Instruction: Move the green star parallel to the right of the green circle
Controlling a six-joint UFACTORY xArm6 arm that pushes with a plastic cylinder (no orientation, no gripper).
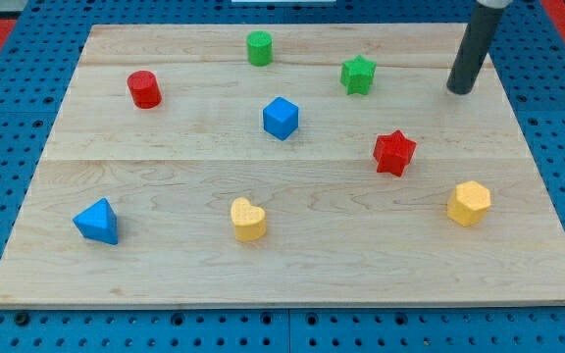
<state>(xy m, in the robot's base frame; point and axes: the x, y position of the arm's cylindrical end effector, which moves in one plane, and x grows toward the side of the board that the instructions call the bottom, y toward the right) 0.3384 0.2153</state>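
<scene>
Blue pegboard [8,59] with rows of small holes surrounds everything; red edging shows at the view's top corners. On it lies a pale wooden board [292,265], made of joined planks, filling most of the view.

Dark rod comes down from the view's top right. My tip [458,91] sits on the board near its upper right part, touching no block. It is a plain rod end with nothing to open or close, and nothing is held against it.

Blocks, all well apart from one another:
- blue triangular block [97,221], lower left.
- yellow hexagon [470,203], lower right.
- red star [394,152], right of centre, below and to the left of my tip.
- blue cube [281,118], near the middle.
- yellow heart [248,220], bottom centre.
- green star [358,75], upper right of centre, to the left of my tip with bare board between them.
- red cylinder [144,89], upper left.
- green circle [259,48], a short cylinder near the top edge. Green star lies to its right and somewhat lower in the view, not level with it.
</scene>
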